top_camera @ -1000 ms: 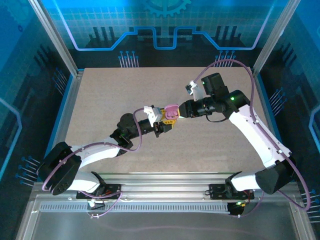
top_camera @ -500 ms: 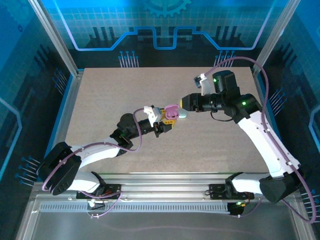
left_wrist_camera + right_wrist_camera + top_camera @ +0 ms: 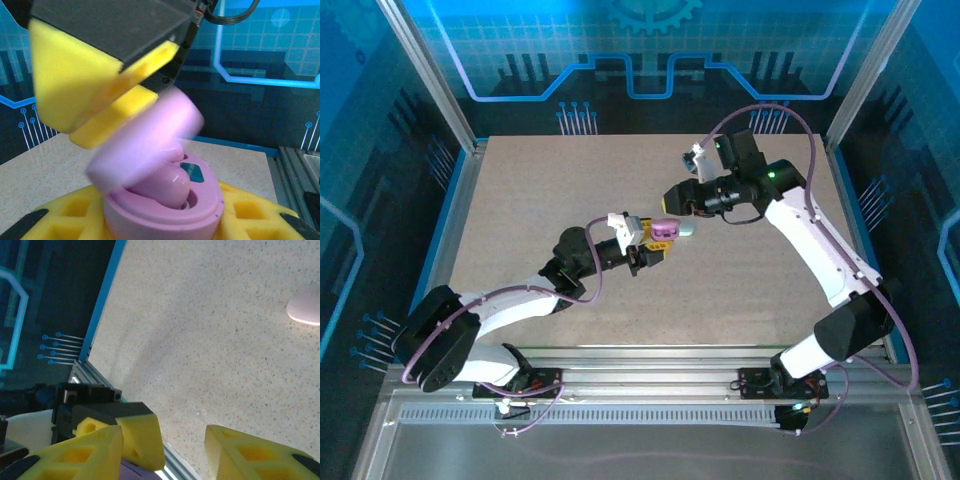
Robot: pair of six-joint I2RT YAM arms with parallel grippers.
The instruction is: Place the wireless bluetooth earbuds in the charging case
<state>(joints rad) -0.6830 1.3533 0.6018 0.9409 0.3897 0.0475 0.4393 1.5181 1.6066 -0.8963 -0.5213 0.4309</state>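
The left gripper [image 3: 648,245] pinches the base of the pink charging case [image 3: 165,210] in the middle of the top view. The lid [image 3: 145,145] stands half raised and looks blurred. Two pink earbuds sit inside the case. The right gripper [image 3: 175,452], just up and right of the case, has its fingers spread over the bench [image 3: 200,340]. A pale oval piece [image 3: 305,310] lies on the bench at the upper right of the right wrist view.

pastel pink-lilac charging case [image 3: 165,212], matching pink earbuds [image 3: 162,186], tiny teal diamond mark [image 3: 192,173] on the case, bright yellow foam finger pads [image 3: 250,452], beige speckled table [image 3: 210,340], glowy blue circuit-pattern backdrop [image 3: 260,45], white arms [image 3: 810,240], purple cables [image 3: 765,106]
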